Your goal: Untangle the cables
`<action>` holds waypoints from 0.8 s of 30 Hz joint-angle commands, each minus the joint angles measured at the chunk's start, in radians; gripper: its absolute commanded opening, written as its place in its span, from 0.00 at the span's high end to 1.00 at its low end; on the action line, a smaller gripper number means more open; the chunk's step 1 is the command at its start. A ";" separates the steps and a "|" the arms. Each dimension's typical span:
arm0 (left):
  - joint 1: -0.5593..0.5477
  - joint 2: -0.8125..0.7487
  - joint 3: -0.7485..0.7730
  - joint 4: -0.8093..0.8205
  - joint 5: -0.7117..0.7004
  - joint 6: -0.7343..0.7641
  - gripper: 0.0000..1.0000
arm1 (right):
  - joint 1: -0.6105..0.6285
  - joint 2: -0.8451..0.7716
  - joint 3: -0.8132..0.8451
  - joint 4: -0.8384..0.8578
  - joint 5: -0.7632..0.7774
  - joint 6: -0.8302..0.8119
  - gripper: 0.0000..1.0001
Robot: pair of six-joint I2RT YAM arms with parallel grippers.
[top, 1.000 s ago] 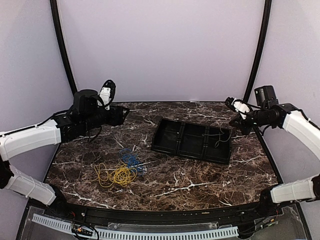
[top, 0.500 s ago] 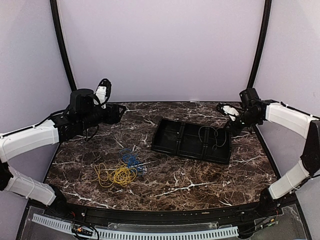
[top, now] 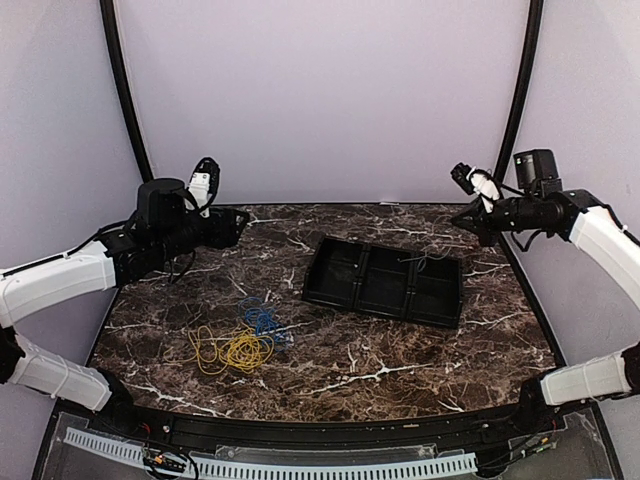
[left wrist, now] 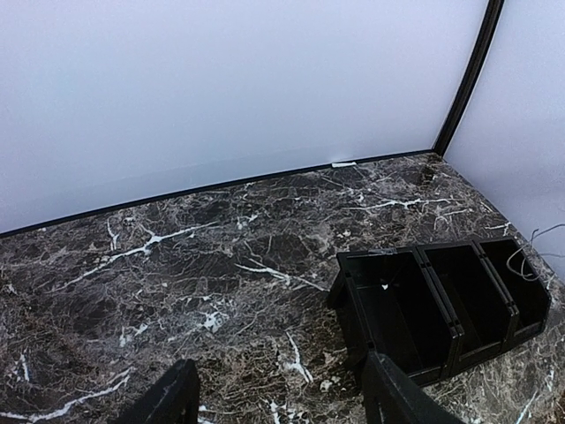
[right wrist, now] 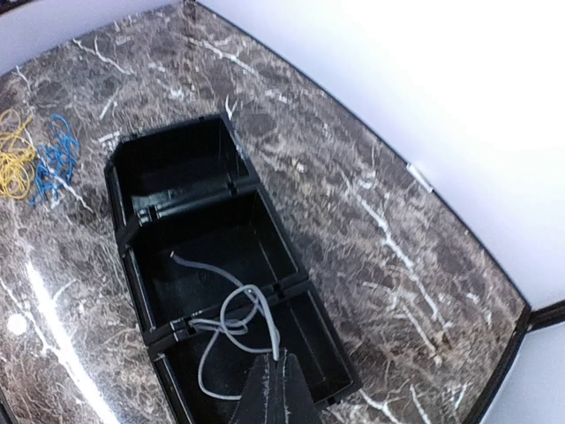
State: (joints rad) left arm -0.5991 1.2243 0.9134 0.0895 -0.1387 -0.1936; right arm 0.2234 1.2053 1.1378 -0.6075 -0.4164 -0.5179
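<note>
Count: two arms, two hands, three cables, one tray, all on one marbled tabletop (top: pixel 340 372).

Cables: one yellow cable (top: pixel 232 350), one blue cable (top: pixel 262 320), one grey cable (right wrist: pixel 231 322).

Tray (top: pixel 380 303): black, with three compartments in a row.

Right hand (right wrist: pixel 275 358): fingers pressed together, pinching the upper end of the grey cable. The cable hangs straight below the hand in loose loops over the tray's middle and end compartments. Whether its free end touches the tray floor cannot be told. The yellow and blue cables lie well apart from this hand, beyond the far end of the tray. They are two small coils side by side on the tabletop, with their edges touching.

Left hand (left wrist: pixel 281 367): fingers spread wide, holding nothing, raised above the tabletop. The tray sits ahead of it and to its right.

Writing: a small white strip (left wrist: pixel 342 164) lies at the back edge of the tabletop, far ahead of the left hand. It is too small to tell whether it carries any text.

Change from half a second ago: the right hand has risen and pulled away from the tray, lifting the grey cable's loops, which then lay lower in the end compartment. The left hand, the yellow cable and the blue cable have kept their places.
</note>
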 commanded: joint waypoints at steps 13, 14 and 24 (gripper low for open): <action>0.007 -0.030 -0.009 0.019 0.001 0.013 0.34 | -0.017 -0.112 -0.054 -0.032 0.083 -0.044 1.00; 0.007 -0.030 -0.009 0.018 0.004 0.013 0.34 | -0.018 -0.113 -0.058 -0.033 0.090 -0.048 1.00; 0.007 -0.027 -0.008 0.016 0.022 0.007 0.34 | -0.017 0.000 -0.136 0.004 0.104 -0.070 1.00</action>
State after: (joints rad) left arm -0.5980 1.2243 0.9134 0.0891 -0.1303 -0.1932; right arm 0.2131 1.1416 1.0275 -0.6346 -0.3325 -0.5728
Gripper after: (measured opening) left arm 0.656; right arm 0.009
